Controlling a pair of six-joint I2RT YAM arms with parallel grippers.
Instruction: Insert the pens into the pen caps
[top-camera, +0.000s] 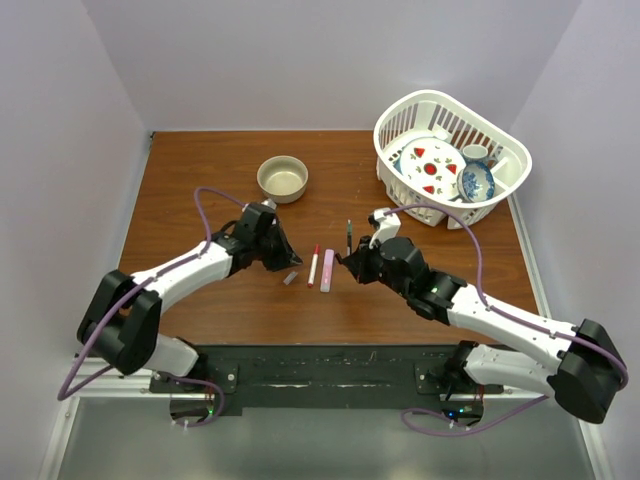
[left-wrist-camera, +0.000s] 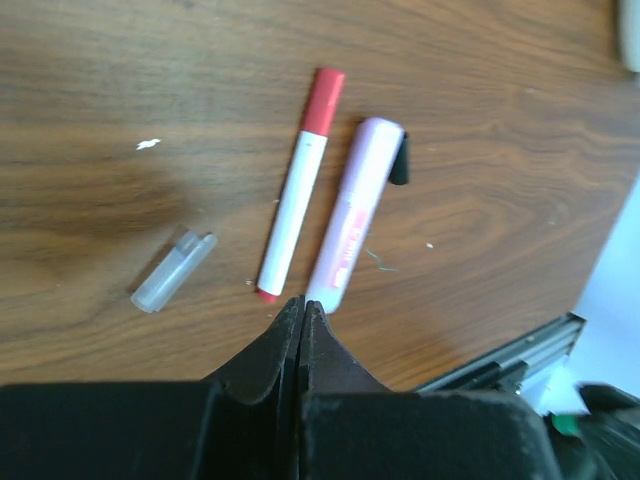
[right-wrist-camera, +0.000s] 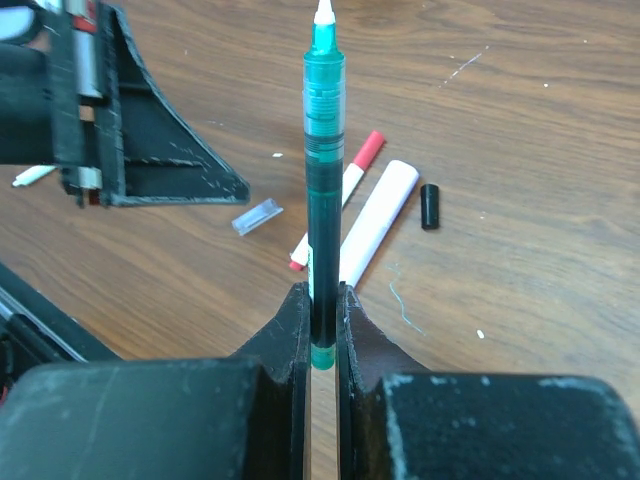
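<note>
My right gripper is shut on a dark green pen, whose bare white tip points away from the jaws; the same pen shows in the top view above the table. A white pen with a red cap lies beside the pink marker. A small black cap lies just right of the marker's far end. To their left lies a clear grey cap. My left gripper hovers just short of the white pen and marker, shut with nothing in it.
A tan round bowl stands at the back of the wooden table. A white basket with dishes sits at the back right. The two grippers flank the pens closely.
</note>
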